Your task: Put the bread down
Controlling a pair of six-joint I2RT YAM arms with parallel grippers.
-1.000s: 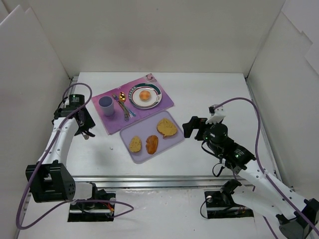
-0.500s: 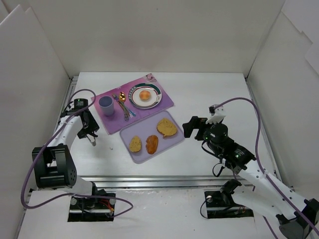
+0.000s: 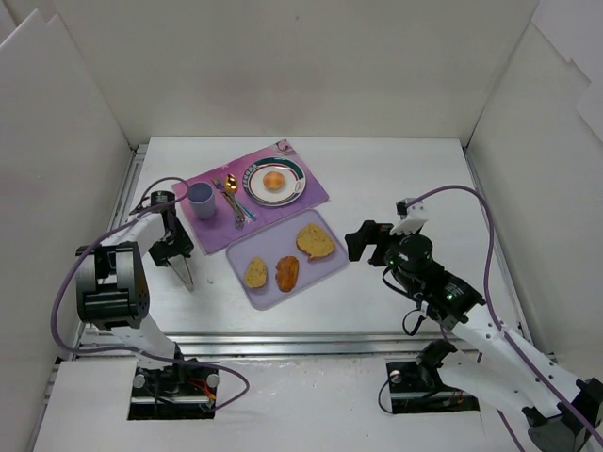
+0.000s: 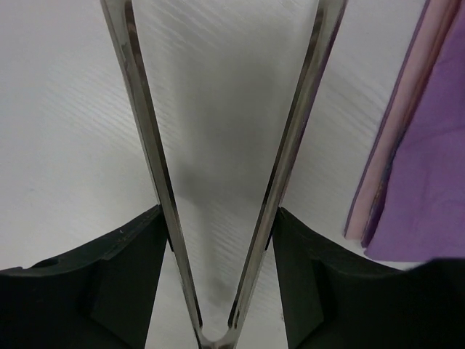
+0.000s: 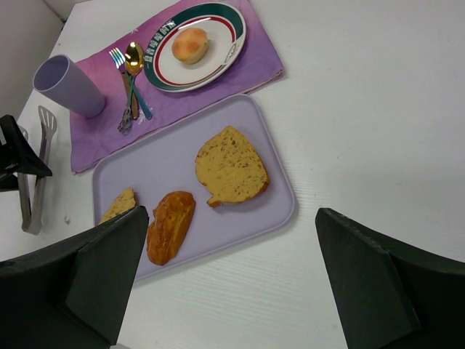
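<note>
The bread [image 3: 273, 181], a small round orange-tan bun, lies on the round plate [image 3: 295, 193] on the purple placemat [image 3: 313, 194]; it also shows in the right wrist view [image 5: 190, 44]. My left gripper [image 3: 174, 249] is low over the table left of the placemat, shut on metal tongs [image 3: 186, 272]. In the left wrist view [image 4: 218, 218] its fingers [image 4: 123, 269] press both spread tong arms [image 4: 290, 145]. My right gripper [image 3: 364, 241] is open and empty, right of the lilac tray [image 3: 325, 266], in its own view [image 5: 231, 218].
The tray [image 5: 145, 167] holds a golden toast slice [image 5: 230, 166], an oval brown piece [image 5: 170, 225] and a small tan piece [image 5: 120, 205]. A purple cup [image 3: 200, 200] and cutlery [image 3: 232, 199] sit on the placemat. White walls enclose the table.
My left arm has swung in toward the placemat's left edge and come lower, tongs now pointing toward the near edge. The right arm and the bun have not moved.
</note>
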